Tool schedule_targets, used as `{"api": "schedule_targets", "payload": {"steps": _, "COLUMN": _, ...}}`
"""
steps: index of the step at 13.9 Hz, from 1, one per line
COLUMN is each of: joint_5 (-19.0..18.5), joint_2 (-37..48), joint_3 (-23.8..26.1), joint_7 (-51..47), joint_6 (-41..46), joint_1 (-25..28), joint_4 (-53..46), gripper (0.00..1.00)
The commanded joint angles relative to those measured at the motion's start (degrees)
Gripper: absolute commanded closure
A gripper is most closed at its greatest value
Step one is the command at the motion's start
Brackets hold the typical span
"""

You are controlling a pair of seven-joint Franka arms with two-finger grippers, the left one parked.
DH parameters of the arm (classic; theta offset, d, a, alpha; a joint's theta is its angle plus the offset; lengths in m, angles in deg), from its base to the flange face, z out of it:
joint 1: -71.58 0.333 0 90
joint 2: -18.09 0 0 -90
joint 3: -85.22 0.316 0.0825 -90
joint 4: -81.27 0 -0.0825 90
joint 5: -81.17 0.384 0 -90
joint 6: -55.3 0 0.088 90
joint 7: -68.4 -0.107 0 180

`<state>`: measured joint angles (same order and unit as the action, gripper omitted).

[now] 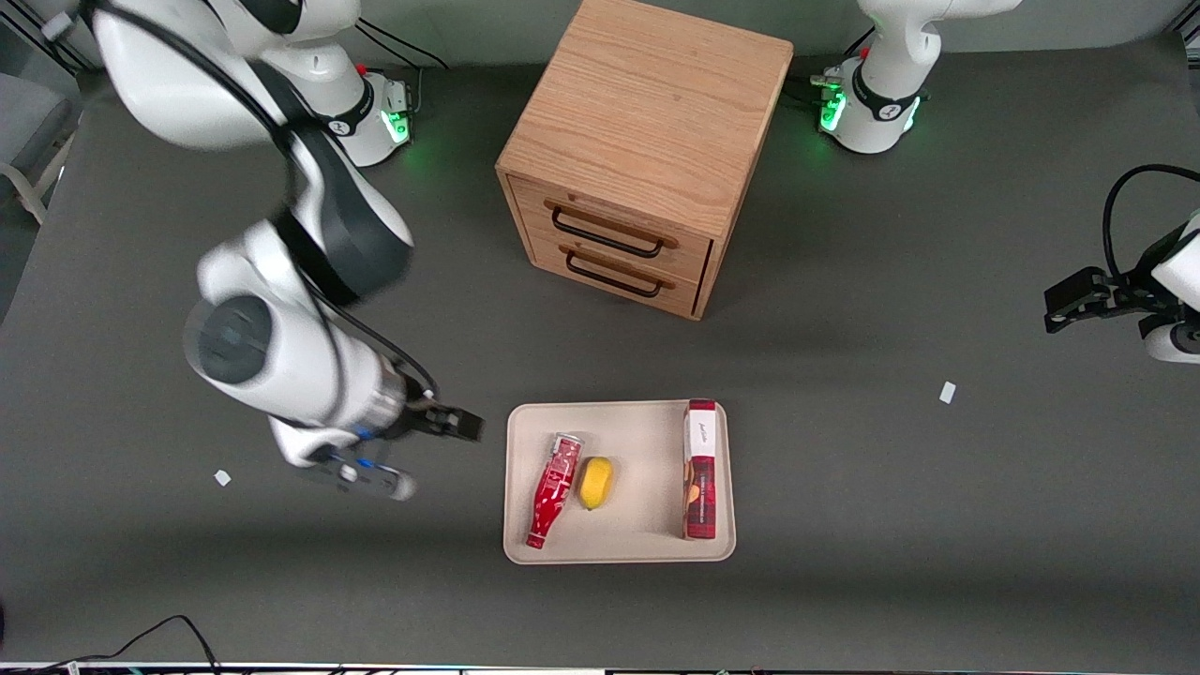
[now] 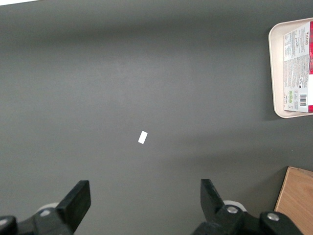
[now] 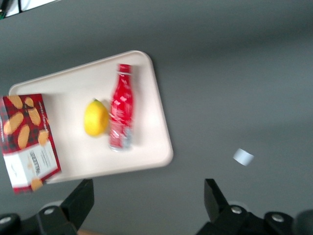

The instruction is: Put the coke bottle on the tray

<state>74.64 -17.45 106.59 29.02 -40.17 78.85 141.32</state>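
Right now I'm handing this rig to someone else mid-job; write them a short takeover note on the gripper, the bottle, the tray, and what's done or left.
Gripper: open, empty, above the bare table beside the tray's working-arm end, clear of everything.
Coke bottle: lying flat on the tray, cap end nearer the front camera, beside the lemon.
Cookie box: on the tray's parked-arm end.
Done: bottle is on the tray and released.
Left: apparently nothing but moving the arm away.
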Motion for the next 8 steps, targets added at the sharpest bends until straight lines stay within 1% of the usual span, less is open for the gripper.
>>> {"api": "schedule_targets", "payload": {"steps": 1, "joint_5": -0.33, "joint_2": 10.02, "joint_3": -1.76, "joint_7": -0.44, "joint_6": 9.12, "joint_1": -3.13, "joint_4": 3.76, "gripper": 0.0}}
{"api": "schedule_targets", "payload": {"steps": 2, "joint_5": -0.16, "joint_2": 12.84, "joint_3": -3.6, "joint_7": 0.34, "joint_6": 13.07, "joint_1": -3.31, "joint_4": 3.76, "gripper": 0.0}}
{"api": "schedule_targets", "payload": {"steps": 3, "joint_5": 0.02, "joint_2": 15.48, "joint_3": -5.36, "joint_7": 3.48, "joint_6": 16.94, "joint_1": -3.57, "joint_4": 3.85, "gripper": 0.0}}
{"api": "schedule_targets", "payload": {"steps": 4, "joint_5": 1.24, "joint_2": 18.03, "joint_3": -6.77, "joint_7": 7.51, "joint_6": 20.63, "joint_1": -4.44, "joint_4": 4.02, "gripper": 0.0}}
{"api": "schedule_targets", "payload": {"steps": 5, "joint_5": 2.91, "joint_2": 20.84, "joint_3": -8.87, "joint_7": 9.56, "joint_6": 22.84, "joint_1": -4.89, "joint_4": 5.59, "gripper": 0.0}}
{"api": "schedule_targets", "payload": {"steps": 7, "joint_5": 6.24, "joint_2": 29.26, "joint_3": -14.14, "joint_7": 11.76, "joint_6": 21.74, "joint_1": -4.89, "joint_4": 15.13, "gripper": 0.0}}
{"api": "schedule_targets", "payload": {"steps": 8, "joint_5": 7.57, "joint_2": 33.83, "joint_3": -16.34, "joint_7": 14.3, "joint_6": 19.29, "joint_1": -4.98, "joint_4": 21.28, "gripper": 0.0}}
